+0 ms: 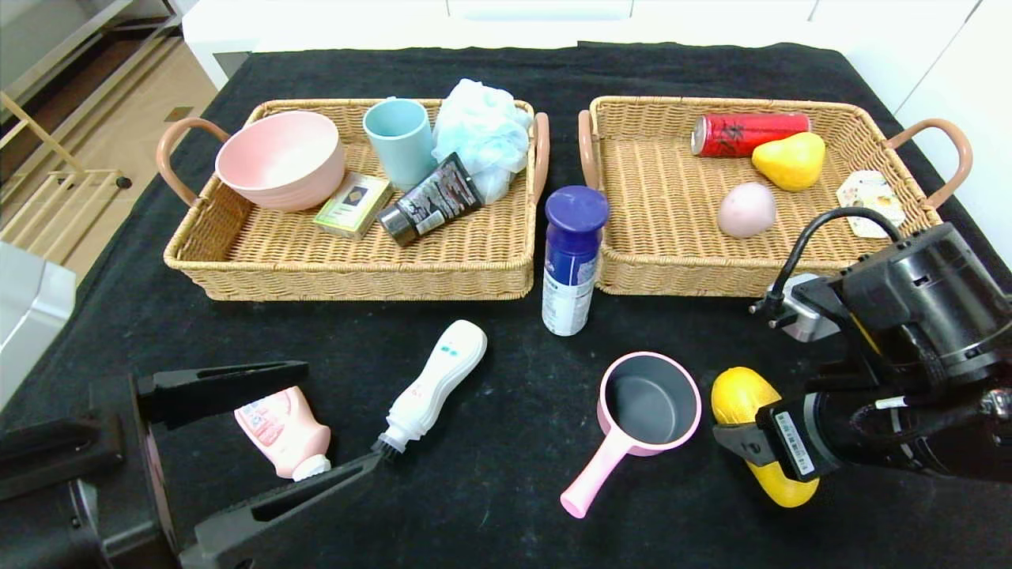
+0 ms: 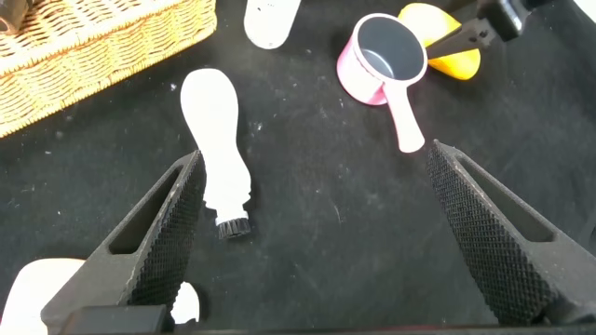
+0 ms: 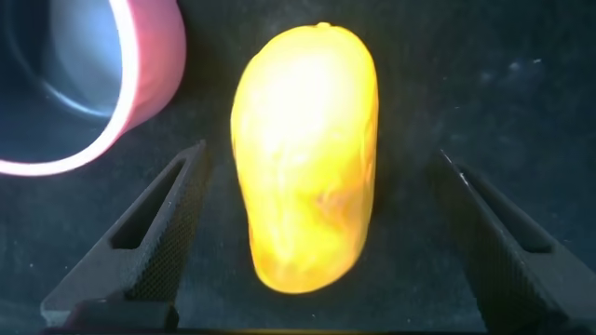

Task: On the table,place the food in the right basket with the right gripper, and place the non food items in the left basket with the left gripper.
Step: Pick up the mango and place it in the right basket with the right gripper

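My right gripper stands open over the long yellow fruit, one finger on each side and neither touching it. The pink saucepan lies just left of the fruit. My left gripper is open near the table's front left, with the pink bottle lying below its left finger. The white brush-tipped bottle lies by its fingertips. A white-and-blue can stands between the left basket and right basket. The grey-pink egg-shaped lump sits in the right basket.
The left basket holds a pink bowl, blue cup, pale bath puff, black tube and green box. The right basket holds a red can, yellow pear and a packet.
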`<control>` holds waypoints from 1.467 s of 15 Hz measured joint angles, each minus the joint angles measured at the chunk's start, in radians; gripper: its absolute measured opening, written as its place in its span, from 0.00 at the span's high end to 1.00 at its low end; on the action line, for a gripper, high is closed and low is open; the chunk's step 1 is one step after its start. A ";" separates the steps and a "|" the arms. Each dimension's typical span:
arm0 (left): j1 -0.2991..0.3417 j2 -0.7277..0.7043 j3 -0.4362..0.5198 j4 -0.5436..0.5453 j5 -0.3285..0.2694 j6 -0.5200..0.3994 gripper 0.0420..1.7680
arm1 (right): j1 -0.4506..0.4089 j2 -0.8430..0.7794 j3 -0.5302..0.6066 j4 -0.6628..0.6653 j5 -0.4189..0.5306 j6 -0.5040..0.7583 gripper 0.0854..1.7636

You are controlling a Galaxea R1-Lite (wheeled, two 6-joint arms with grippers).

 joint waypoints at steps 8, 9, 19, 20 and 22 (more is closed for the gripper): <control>0.000 -0.001 0.000 0.000 0.000 0.004 0.03 | -0.009 0.038 0.003 -0.032 0.001 0.008 0.04; 0.000 -0.001 0.000 0.000 0.000 0.004 0.03 | -0.009 0.040 0.003 -0.032 0.000 0.008 0.04; 0.000 -0.004 0.000 0.000 0.000 0.006 0.03 | -0.010 0.053 0.003 -0.033 -0.001 0.008 0.35; 0.000 -0.004 0.000 0.000 0.000 0.006 0.03 | -0.010 0.054 0.003 -0.034 -0.001 0.008 0.42; 0.000 -0.005 0.000 0.000 0.000 0.006 0.03 | -0.010 0.059 0.003 -0.034 -0.001 0.008 0.46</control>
